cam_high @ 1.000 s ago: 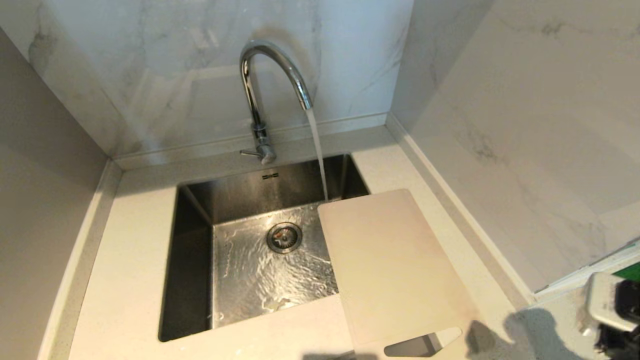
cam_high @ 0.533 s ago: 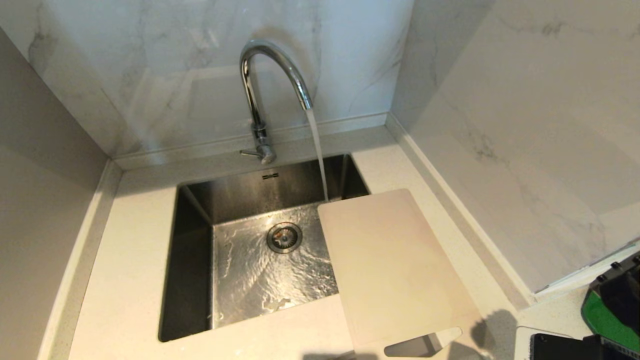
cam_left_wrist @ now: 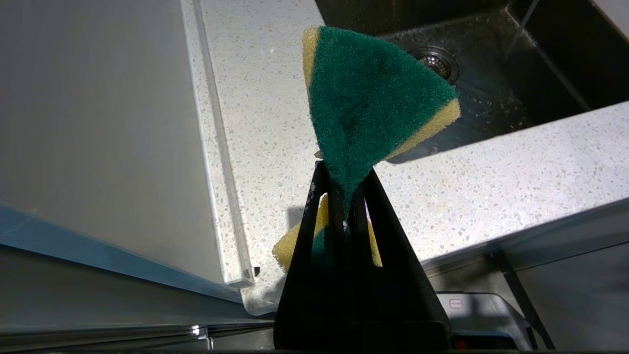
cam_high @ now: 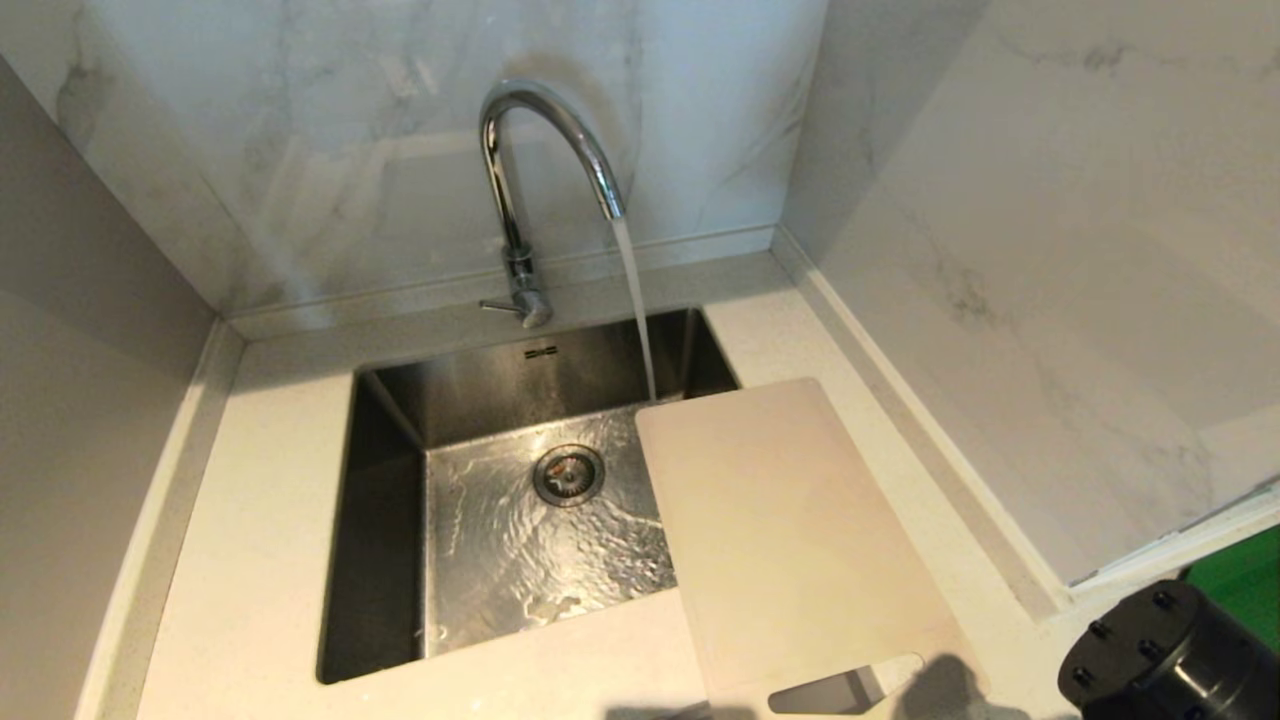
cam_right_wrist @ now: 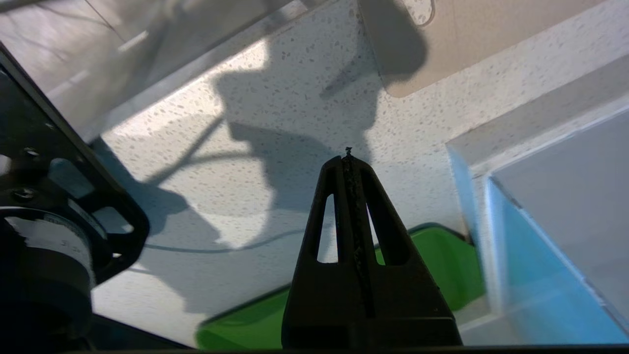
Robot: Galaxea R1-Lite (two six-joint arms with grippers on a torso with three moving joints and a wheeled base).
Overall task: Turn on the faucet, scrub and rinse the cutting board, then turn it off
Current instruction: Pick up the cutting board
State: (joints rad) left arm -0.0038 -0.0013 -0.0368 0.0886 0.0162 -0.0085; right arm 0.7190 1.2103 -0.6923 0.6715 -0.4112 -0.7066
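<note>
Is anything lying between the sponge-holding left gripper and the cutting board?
Nothing visible does. The left gripper, shut on the sponge, hangs over bare countertop beside the sink. The cutting board bridges the sink's right edge, its top bare.

No legible txt; sink [cam_high: 380, 520] back-wall mark too small.

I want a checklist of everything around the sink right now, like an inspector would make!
Surface: speckled countertop, bare where seen.
Job's things: faucet running into sink; cutting board lies partly over the sink's right edge.
Clutter: green tray on the counter.
Hands: left hand shut on sponge; right hand shut, empty, above counter.
Cables: thin cable across the counter.
Surroundings: marble wall.
</note>
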